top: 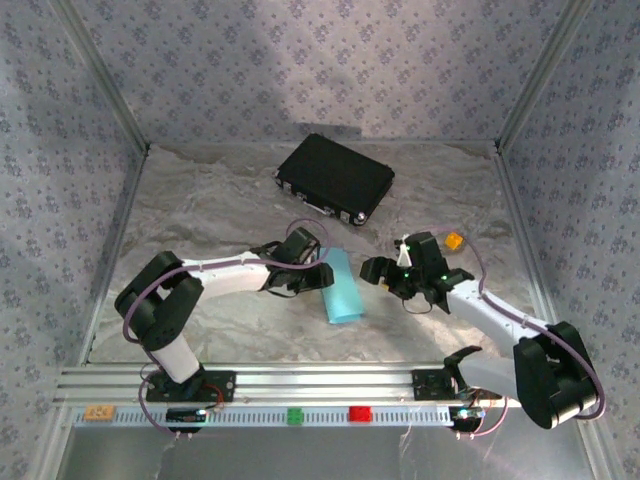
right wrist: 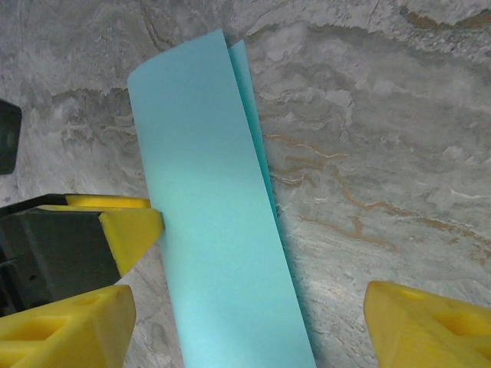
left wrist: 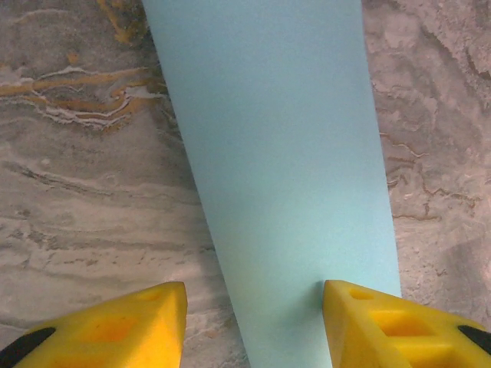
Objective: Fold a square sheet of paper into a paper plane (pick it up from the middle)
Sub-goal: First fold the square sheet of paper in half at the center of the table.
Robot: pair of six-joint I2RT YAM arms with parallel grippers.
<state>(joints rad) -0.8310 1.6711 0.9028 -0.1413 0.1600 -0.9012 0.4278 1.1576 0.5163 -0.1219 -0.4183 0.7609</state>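
Top external view: the square sheet of paper [top: 340, 287] is seen lying on the marble-look table [top: 220, 200] between the two arms. It's folded over once into a long strip and sits nearer the arms than the black hard case [top: 335, 178]. No plane yet, so early days by the look of it.

The left gripper [top: 312, 272] is parked at the strip's long edge with its fingers [left wrist: 146, 326] about half apart and nothing pinched. One yellow finger is seen over bare table, the other over the paper's edge. The right gripper [right wrist: 245, 330] is spread wide to the right of the strip, and nothing is held there either.

What could bite here: the fold hasn't been creased flat. In the right wrist view the top layer is bowed up and the under layer can be seen poking out along one side, so the edges aren't matched. If it's pressed as is, a crooked crease would probably be locked in. Thin paper on a slick top could also be shoved sideways by that left finger instead of pinned, or crumpled if the fingers are closed on it.
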